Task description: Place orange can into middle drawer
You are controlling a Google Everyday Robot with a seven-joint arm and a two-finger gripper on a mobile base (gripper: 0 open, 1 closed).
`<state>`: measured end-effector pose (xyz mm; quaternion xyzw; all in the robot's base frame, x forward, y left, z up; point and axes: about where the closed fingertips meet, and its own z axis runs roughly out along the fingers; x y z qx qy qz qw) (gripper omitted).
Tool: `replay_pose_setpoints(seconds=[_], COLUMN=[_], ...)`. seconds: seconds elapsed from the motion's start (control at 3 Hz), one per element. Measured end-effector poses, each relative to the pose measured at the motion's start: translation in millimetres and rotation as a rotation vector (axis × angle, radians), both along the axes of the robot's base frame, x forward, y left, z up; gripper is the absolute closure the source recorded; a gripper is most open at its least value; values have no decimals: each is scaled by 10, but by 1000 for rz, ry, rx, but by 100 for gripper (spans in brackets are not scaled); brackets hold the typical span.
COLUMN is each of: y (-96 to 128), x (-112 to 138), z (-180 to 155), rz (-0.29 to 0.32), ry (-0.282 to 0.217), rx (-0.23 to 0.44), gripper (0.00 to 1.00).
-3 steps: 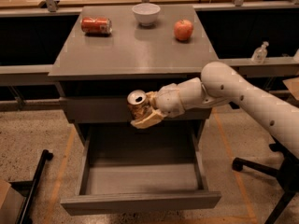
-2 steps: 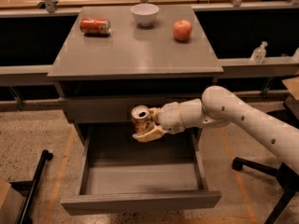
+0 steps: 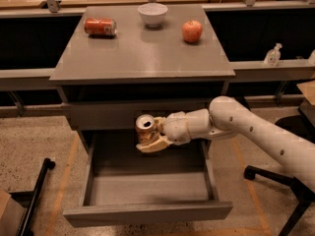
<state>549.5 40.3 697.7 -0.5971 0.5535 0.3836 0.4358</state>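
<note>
Orange can [image 3: 145, 130], slim, gold-brown metal with a silver tabbed top: held clear of all surfaces, above the rear left-of-centre part of the open middle drawer [image 3: 147, 212], a wide, shallow grey box with a plain handle-less front, pulled well out. Can stands roughly upright, top visible, just in front of the shut grey drawer front [image 3: 103, 114] above. Tan two-finger gripper [image 3: 149, 140]: fingers closed round the can's lower body, gripping it from the right. Drawer interior: nothing rests on its floor. Grey cabinet top [image 3: 142, 58], from left: red-orange drink can [image 3: 100, 27] lying on its side near the back left corner; white round bowl [image 3: 152, 14] upright at back centre; red apple [image 3: 192, 31] to its right, all well apart. White jointed robot arm [image 3: 256, 132] enters from the lower right. Clear pump bottle [image 3: 272, 55] stands on the ledge at right.
</note>
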Motion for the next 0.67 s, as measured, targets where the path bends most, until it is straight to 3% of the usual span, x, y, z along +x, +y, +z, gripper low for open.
replay_pose_setpoints(seconds=[0.67], y=[47], x=[-5], z=[-633], rz=[102], ry=[11], rx=[167], gripper=[100])
